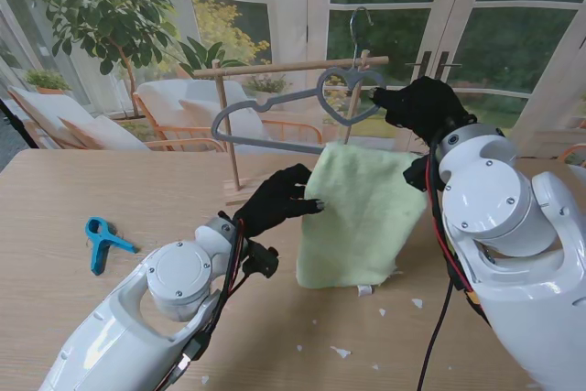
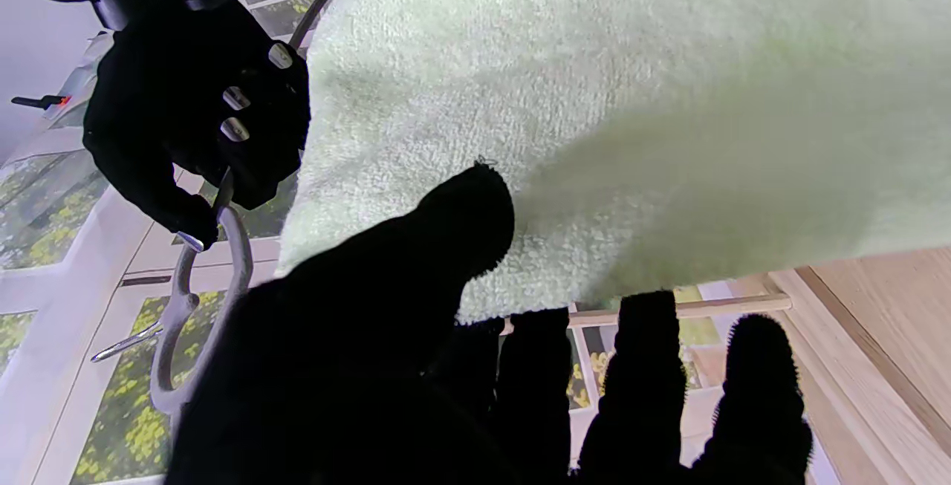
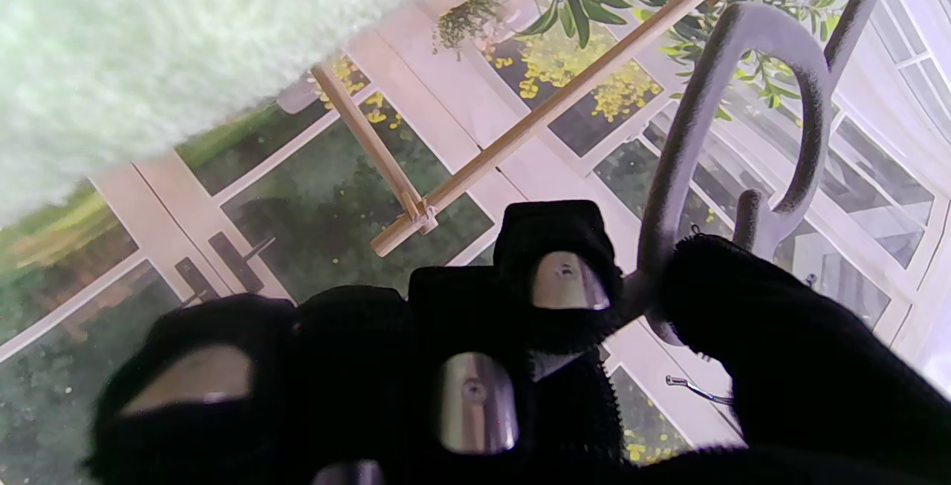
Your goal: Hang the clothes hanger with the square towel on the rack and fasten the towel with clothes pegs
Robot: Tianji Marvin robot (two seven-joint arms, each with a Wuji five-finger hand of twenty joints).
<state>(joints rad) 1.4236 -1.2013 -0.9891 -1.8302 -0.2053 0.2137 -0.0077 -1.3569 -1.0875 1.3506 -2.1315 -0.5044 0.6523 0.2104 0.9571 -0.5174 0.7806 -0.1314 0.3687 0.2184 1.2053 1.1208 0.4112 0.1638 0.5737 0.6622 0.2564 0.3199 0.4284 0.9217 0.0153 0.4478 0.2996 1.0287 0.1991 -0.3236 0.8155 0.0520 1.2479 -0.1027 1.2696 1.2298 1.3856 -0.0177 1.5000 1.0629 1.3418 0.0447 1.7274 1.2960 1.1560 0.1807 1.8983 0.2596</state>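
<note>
A pale green towel (image 1: 362, 217) hangs from a grey hanger (image 1: 275, 105) with a heart-shaped neck, its lower edge near the table. My right hand (image 1: 421, 105) is shut on the hanger (image 3: 672, 165) beside the heart, holding it up at the right end of the wooden rack's bar (image 1: 284, 68). The metal hook (image 1: 360, 20) rises above that bar; whether it sits over it I cannot tell. My left hand (image 1: 275, 200) is open, fingers spread against the towel's (image 2: 594, 99) left edge. A blue peg (image 1: 103, 240) lies on the table at the far left.
The rack's upright post (image 1: 227, 130) stands behind my left hand. Small white scraps (image 1: 339, 352) lie on the wooden table (image 1: 55, 190) in front of the towel. Glass doors and garden chairs lie beyond the table's far edge.
</note>
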